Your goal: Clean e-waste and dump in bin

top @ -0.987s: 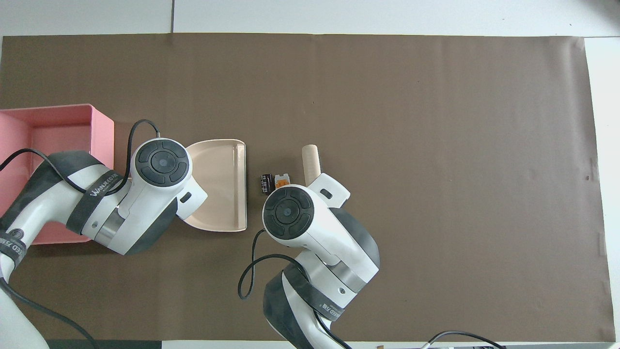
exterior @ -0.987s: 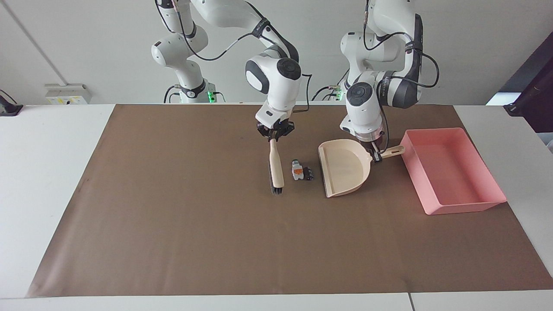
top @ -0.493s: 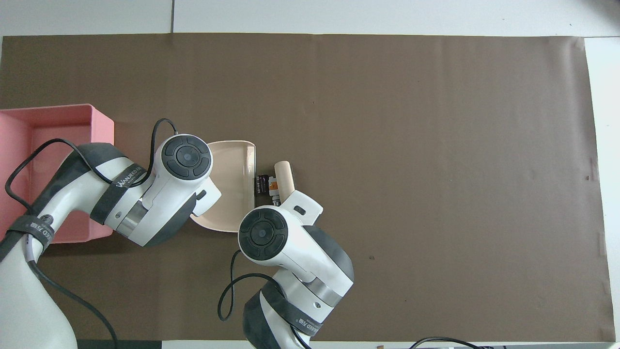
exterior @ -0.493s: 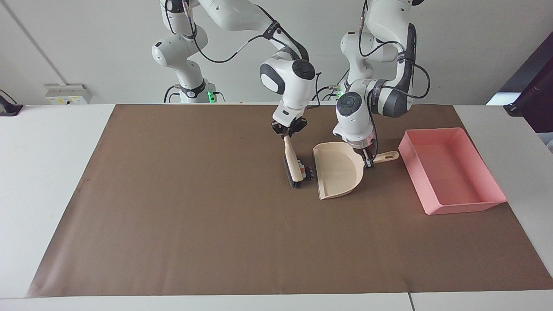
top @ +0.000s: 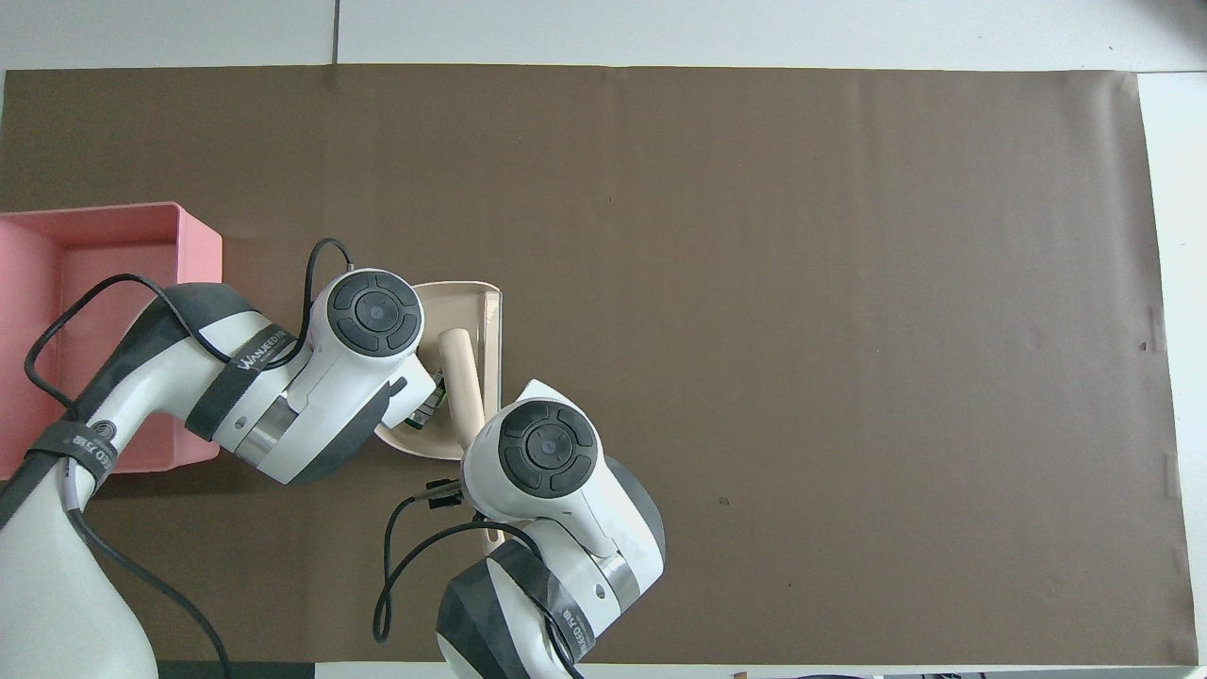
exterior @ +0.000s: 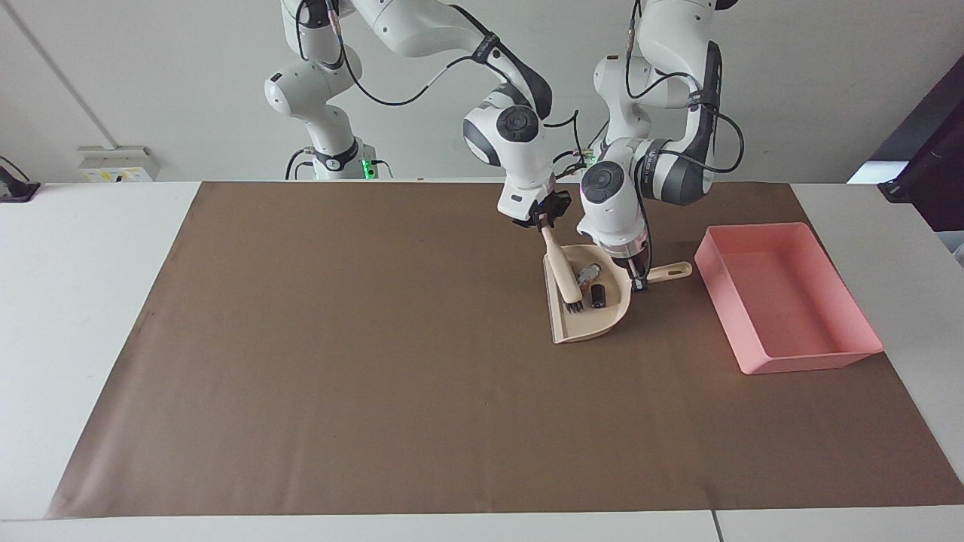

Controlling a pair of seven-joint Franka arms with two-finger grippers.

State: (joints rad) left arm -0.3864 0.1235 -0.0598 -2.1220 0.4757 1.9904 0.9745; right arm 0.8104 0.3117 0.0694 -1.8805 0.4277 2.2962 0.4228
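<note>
The e-waste lies inside the beige dustpan [exterior: 581, 329]: the white-grey bit [exterior: 586, 275] and the small black cylinder [exterior: 597, 295]. My right gripper [exterior: 543, 220] is shut on the wooden brush [exterior: 559, 267], whose bristles rest in the pan beside the bits. My left gripper [exterior: 639, 284] is shut on the dustpan's handle [exterior: 669, 270]. The pink bin [exterior: 815, 362] stands toward the left arm's end of the table, beside the dustpan. In the overhead view the brush handle [top: 462, 372] and the pan's rim [top: 492, 321] show, and both grippers are hidden under their wrists.
A brown mat [exterior: 361, 354] covers the table, with white tabletop around it. The bin [top: 200, 253] is partly covered by my left arm in the overhead view. The two arms' wrists stand close together over the dustpan.
My right gripper swept the brush toward the left arm's end, pushing both bits off the mat into the dustpan. My left gripper shifted the dustpan slightly toward the brush.
</note>
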